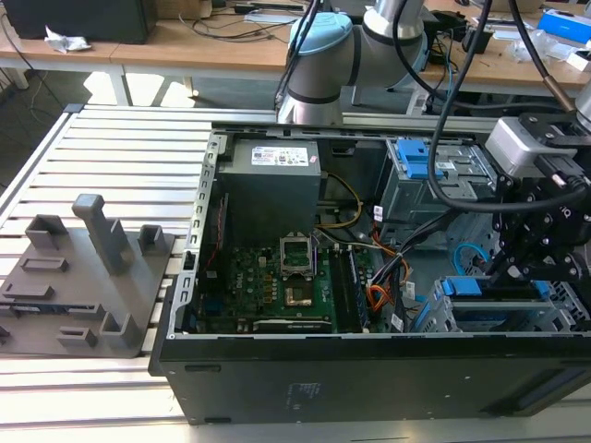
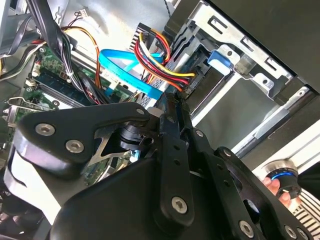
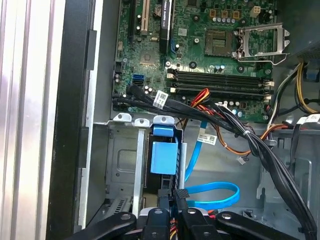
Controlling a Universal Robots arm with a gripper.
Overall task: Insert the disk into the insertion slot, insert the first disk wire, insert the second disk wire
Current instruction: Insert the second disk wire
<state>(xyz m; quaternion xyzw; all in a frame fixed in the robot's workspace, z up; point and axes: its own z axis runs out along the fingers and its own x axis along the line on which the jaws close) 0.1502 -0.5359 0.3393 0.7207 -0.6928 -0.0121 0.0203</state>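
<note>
The claw [image 3: 173, 200] is parked low over the drive cage [image 3: 125, 160], at the exterior view's right, near corner of the open case. Its fingers are drawn narrow, almost together. Whether a plug is actually pinched between them can't be told.

The disk [image 3: 164, 156] with its blue tab looks already seated in the cage. The flat light-blue cable [image 3: 215, 192] is looped just beside it, its dark plug right at the fingertips. The red, yellow and black wire bundle [image 2: 155, 55] ends there too.

For a clean job, the plug should be kept square to the socket and pushed straight, with the loop kept from being snagged.

White stickers are seen on the power supply [image 1: 272, 175] and the cable tags [image 3: 160, 98]; nothing legible is made out.
</note>
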